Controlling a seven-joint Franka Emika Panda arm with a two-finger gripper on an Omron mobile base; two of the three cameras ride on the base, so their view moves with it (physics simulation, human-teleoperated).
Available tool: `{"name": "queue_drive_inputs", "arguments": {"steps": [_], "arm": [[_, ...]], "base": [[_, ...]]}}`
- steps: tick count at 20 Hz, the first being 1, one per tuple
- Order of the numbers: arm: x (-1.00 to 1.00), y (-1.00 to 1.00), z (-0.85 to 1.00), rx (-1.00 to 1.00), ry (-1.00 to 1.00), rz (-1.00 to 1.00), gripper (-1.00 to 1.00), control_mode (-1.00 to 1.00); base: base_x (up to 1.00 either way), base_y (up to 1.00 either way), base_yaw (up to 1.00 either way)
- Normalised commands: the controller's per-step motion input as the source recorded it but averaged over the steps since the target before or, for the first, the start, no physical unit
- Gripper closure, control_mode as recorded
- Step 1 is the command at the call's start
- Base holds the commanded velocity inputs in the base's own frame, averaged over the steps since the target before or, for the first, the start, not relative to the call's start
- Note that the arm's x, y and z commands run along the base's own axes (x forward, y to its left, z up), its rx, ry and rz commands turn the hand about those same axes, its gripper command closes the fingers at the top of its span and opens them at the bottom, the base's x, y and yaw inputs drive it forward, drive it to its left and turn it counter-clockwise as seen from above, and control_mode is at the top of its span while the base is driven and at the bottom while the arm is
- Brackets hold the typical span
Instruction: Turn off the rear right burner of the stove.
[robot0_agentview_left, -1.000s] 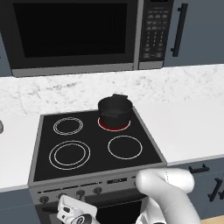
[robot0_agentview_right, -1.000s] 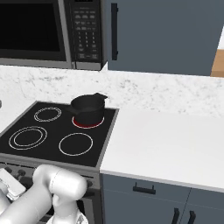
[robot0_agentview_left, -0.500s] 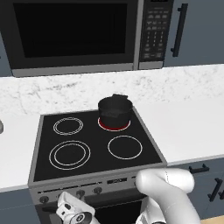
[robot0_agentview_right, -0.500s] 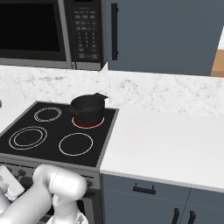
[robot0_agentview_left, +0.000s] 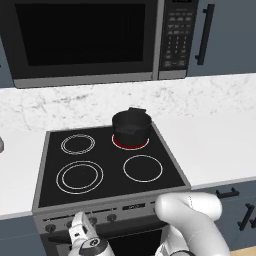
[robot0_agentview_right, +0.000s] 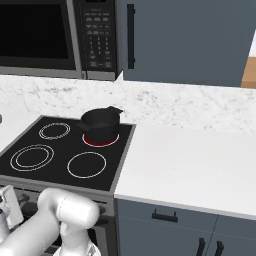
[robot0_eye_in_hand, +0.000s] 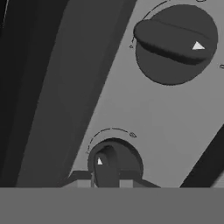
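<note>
**Gripper down at the knob row, rear right ring glowing red**

Start at the left edge of the stove (robot0_agentview_left: 112, 165), operator. In the left base view your gripper (robot0_agentview_left: 80, 231) sits low at the front left, against the grey steel panel (robot0_agentview_left: 130, 206) where the small dark knobs run along the front edge. The right base view catches just a sliver of the hand at its lower left, beside the white arm (robot0_agentview_right: 60, 215).

Now the hand view gives you what the base cameras can't: two knobs up close. The near knob (robot0_eye_in_hand: 114, 164) sits right at the bottom of that view, its ridge standing roughly upright there with a small white pointer mark on it. The far knob (robot0_eye_in_hand: 176, 43) lies toward the upper right, ridge running across. Whether your fingers are spread or pinched on the near knob, you can't tell; the tips are lost against the grey band and the knob itself.

Move right across the glass. The rear left and front left burners carry double white rings, and the front right a single white one. At the rear right corner, the rear right burner (robot0_agentview_left: 119, 144) shows as a red ring, and the black pot (robot0_agentview_left: 131, 125) stands right on it. The right base view shows that same red ring (robot0_agentview_right: 92, 142) peeking out under the pot's base.

Above it all hangs the microwave (robot0_agentview_left: 85, 40); the white counter (robot0_agentview_right: 190, 165) runs off to the right.
</note>
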Motion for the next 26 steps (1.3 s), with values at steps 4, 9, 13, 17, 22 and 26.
{"name": "queue_drive_inputs", "arguments": {"steps": [4, 9, 13, 17, 22, 26], "arm": [[0.49, -0.33, 0.0, 0.63, -0.06, -0.22, 1.0, -1.0], [0.54, -0.24, 0.0, 0.66, -0.08, -0.24, 1.0, -1.0], [0.64, -0.11, 0.0, 0.66, -0.07, -0.27, 1.0, -1.0], [0.66, -0.03, 0.0, 0.67, -0.08, -0.29, 1.0, -1.0], [0.68, 0.0, 0.0, 0.69, -0.08, -0.31, 1.0, -1.0], [0.75, 0.0, 0.0, 0.68, -0.06, -0.33, 1.0, -1.0]], "base": [[0.0, 0.0, 0.0], [0.0, 0.0, 0.0], [0.0, 0.0, 0.0], [0.0, 0.0, 0.0], [0.0, 0.0, 0.0], [0.0, 0.0, 0.0]]}}
